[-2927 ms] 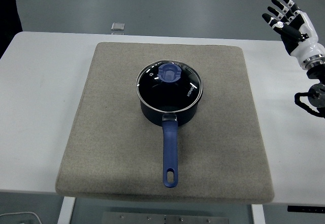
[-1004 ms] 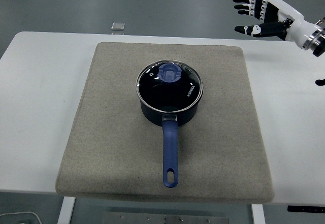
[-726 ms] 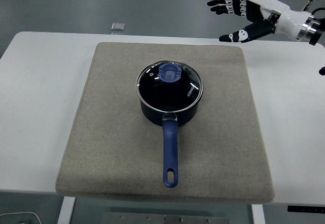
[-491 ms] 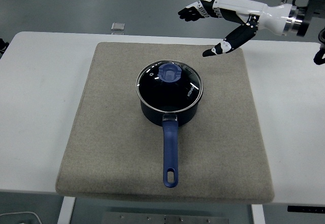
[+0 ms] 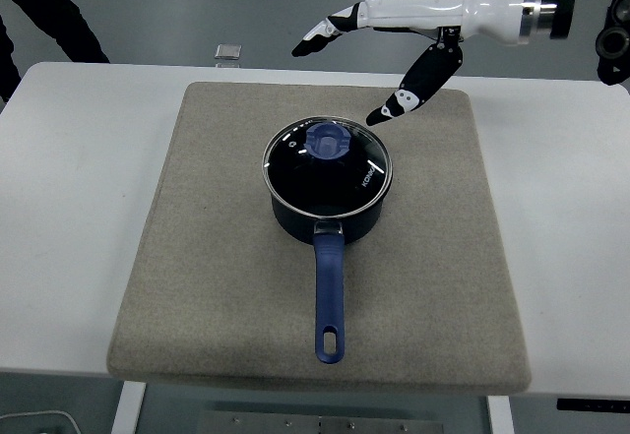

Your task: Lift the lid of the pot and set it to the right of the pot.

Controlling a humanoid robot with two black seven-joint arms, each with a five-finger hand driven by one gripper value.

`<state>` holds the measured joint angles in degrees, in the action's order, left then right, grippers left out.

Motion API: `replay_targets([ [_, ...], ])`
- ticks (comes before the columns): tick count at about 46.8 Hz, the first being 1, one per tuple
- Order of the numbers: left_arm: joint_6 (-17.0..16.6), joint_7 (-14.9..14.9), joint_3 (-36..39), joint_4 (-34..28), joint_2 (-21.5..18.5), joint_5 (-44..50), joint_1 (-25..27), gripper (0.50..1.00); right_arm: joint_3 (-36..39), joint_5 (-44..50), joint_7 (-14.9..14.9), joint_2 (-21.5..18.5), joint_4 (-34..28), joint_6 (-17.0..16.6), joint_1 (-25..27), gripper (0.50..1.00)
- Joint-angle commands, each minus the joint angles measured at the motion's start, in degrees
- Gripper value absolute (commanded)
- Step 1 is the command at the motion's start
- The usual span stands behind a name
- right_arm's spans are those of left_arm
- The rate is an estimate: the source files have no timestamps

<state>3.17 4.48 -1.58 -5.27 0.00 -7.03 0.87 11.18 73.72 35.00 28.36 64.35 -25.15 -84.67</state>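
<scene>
A dark blue pot (image 5: 328, 208) stands in the middle of a grey felt mat (image 5: 217, 257), its long blue handle (image 5: 330, 296) pointing toward the near edge. The glass lid (image 5: 328, 161) with a blue knob (image 5: 328, 143) sits on the pot. My right hand (image 5: 345, 60) reaches in from the upper right, above and behind the lid, fingers spread wide and holding nothing. The thumb (image 5: 409, 92) points down toward the lid's right rim without touching it. The left hand does not show.
The mat lies on a white table (image 5: 69, 188). A small grey square object (image 5: 228, 52) rests near the table's far edge. A dark trouser leg of a person shows at the top left. Bare mat lies right of the pot.
My right hand has swept in from the far right edge leftward and slightly up, and now hovers open just behind the pot lid. Pot and lid have not moved. A dark trouser leg appeared top left.
</scene>
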Motion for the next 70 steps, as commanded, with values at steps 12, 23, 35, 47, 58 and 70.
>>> replay_targets([
  [12, 0.0, 0.0, 0.0, 0.0, 0.0, 0.0, 0.01, 1.0, -0.02, 8.28, 0.0, -1.2, 1.74, 0.1, -1.46, 0.907],
  [23, 0.0, 0.0, 0.0, 0.0, 0.0, 0.0, 0.01, 1.0, -0.02, 13.03, 0.0, -3.31, 1.74, 1.42, -1.55, 0.907],
  [35, 0.0, 0.0, 0.0, 0.0, 0.0, 0.0, 0.01, 1.0, -1.07, 18.39, 0.0, -6.48, 0.86, 6.43, -0.93, 0.907],
  [47, 0.0, 0.0, 0.0, 0.0, 0.0, 0.0, 0.01, 1.0, -3.97, 21.73, 0.0, -7.62, -1.25, 10.73, 0.12, 0.907],
  [58, 0.0, 0.0, 0.0, 0.0, 0.0, 0.0, 0.01, 1.0, -6.88, 22.88, 0.0, -8.15, -1.77, 14.34, 0.38, 0.905],
  [70, 0.0, 0.0, 0.0, 0.0, 0.0, 0.0, 0.01, 1.0, -7.05, 24.46, 0.0, -9.12, -3.44, 16.53, 0.47, 0.905],
])
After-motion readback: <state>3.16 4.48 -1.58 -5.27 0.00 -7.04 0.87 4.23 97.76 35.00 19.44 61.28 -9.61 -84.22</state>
